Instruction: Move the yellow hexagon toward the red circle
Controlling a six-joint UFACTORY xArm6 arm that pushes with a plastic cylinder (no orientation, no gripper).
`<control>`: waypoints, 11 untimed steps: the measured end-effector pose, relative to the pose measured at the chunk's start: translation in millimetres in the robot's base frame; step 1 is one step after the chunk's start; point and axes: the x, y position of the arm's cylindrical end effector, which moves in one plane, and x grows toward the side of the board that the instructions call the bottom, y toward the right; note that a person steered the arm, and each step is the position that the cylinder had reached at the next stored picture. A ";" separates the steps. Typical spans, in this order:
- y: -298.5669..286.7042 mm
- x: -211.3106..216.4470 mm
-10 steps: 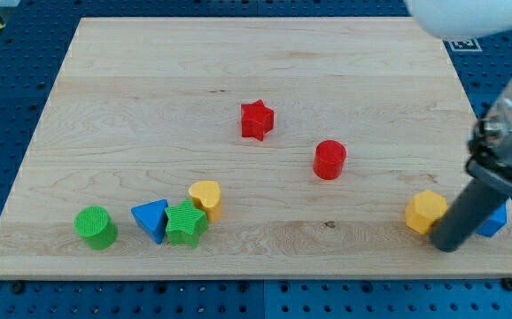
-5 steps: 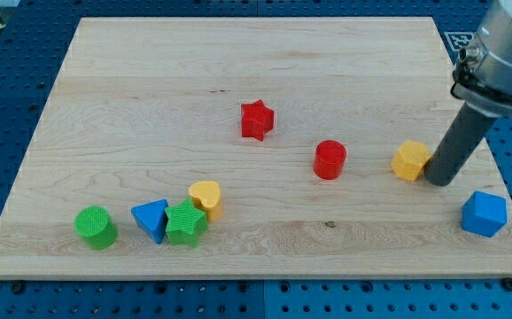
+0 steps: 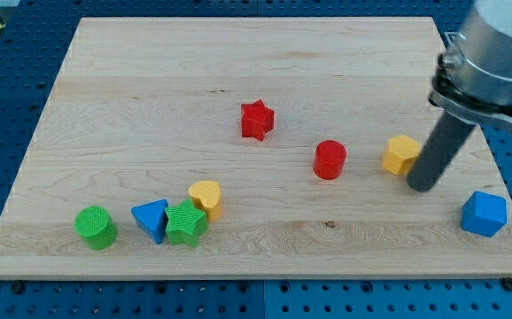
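The yellow hexagon [image 3: 400,154] lies on the wooden board at the view's right, a short way right of the red circle [image 3: 329,159]. My tip [image 3: 421,185] rests on the board just right of and slightly below the yellow hexagon, touching or nearly touching its lower right side. The dark rod rises from the tip toward the view's upper right.
A red star [image 3: 257,120] lies up and left of the red circle. A blue cube [image 3: 484,213] sits near the board's right edge. At the lower left are a yellow heart [image 3: 205,198], a green star [image 3: 185,223], a blue triangle [image 3: 151,219] and a green cylinder [image 3: 95,228].
The yellow hexagon has slid up and left from near the board's lower right toward the red circle. My tip has followed it the same way. The blue cube is now uncovered.
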 end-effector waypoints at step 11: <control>35.4 -63.2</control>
